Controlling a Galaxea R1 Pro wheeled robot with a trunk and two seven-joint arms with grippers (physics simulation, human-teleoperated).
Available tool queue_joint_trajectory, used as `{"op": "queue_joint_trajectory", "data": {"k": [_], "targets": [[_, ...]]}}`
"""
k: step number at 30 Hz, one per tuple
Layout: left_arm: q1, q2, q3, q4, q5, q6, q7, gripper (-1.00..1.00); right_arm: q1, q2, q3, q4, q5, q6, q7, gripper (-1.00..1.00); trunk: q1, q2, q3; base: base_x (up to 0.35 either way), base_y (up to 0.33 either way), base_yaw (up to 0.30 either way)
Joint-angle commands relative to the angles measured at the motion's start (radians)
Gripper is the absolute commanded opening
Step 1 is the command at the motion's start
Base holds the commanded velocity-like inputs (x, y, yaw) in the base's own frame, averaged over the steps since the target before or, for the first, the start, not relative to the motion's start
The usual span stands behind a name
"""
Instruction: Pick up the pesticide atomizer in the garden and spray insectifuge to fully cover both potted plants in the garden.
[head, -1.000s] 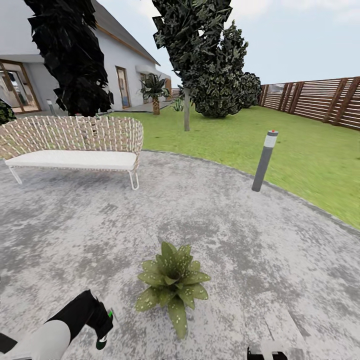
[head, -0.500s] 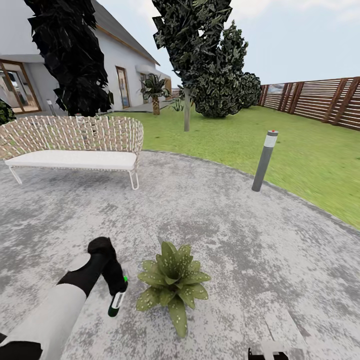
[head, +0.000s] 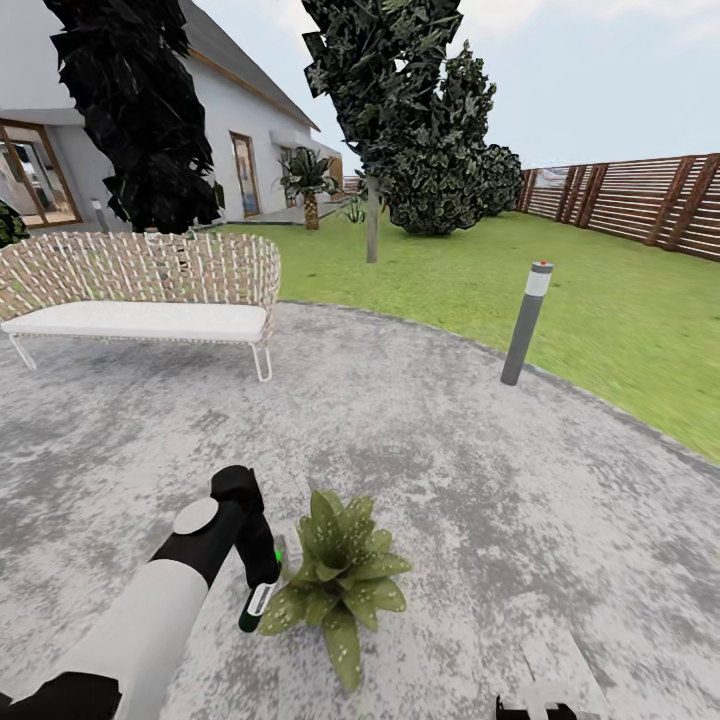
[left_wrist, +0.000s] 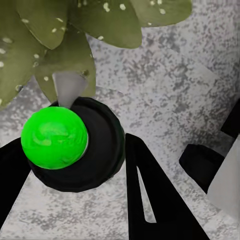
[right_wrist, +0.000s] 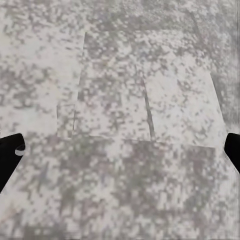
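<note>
Head view: the left gripper reaches forward and down, squeezed on the pesticide atomizer, right beside the potted plant on the grey patio. Open paving lies all around. A bench, post light, lawn and fence stand farther off. The right gripper's fingers are spread wide apart.

Mottled grey and white patio. Green, pale-speckled leaves on plant. Atomizer black with bright green cap and white band. Left arm white and black, grey disc at joint. Bench of white-tan lattice with white seat. Grey post, white band, red tip. Green lawn; brown slatted fence.
</note>
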Motion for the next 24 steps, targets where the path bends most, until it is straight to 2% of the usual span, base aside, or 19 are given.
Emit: {"op": "queue_joint_trajectory", "data": {"k": [1,5,9,18,24], "targets": [[0.0,-0.001,-0.001,-0.001,-0.011,0.01,-0.007,-1.0,-0.001,0.0,0.009,0.0,-0.008,-0.003,-0.003,1.0,0.0,0.0,-0.001,0.032,-0.024,0.065],[0.0,-0.001,-0.005,-0.002,-0.032,0.01,-0.014,-1.0,-0.001,0.0,0.009,0.0,-0.009,-0.003,-0.003,1.0,0.0,0.0,-0.001,0.006,-0.005,0.228],[0.0,-0.001,-0.034,-0.002,-0.04,0.011,-0.014,-1.0,-0.001,0.0,0.008,-0.001,-0.009,-0.003,-0.003,1.0,0.0,0.0,-0.001,0.011,-0.026,0.071],[0.001,0.008,-0.038,-0.002,-0.041,0.018,-0.014,-1.0,-0.001,0.001,0.008,0.0,-0.009,-0.002,-0.003,1.0,0.0,0.0,-0.001,0.047,-0.244,0.002],[0.001,0.013,-0.037,-0.002,-0.041,0.018,-0.014,-1.0,-0.001,0.002,0.009,0.0,-0.009,-0.001,-0.003,1.0,0.0,0.0,-0.001,-0.142,-0.256,0.0]]}}
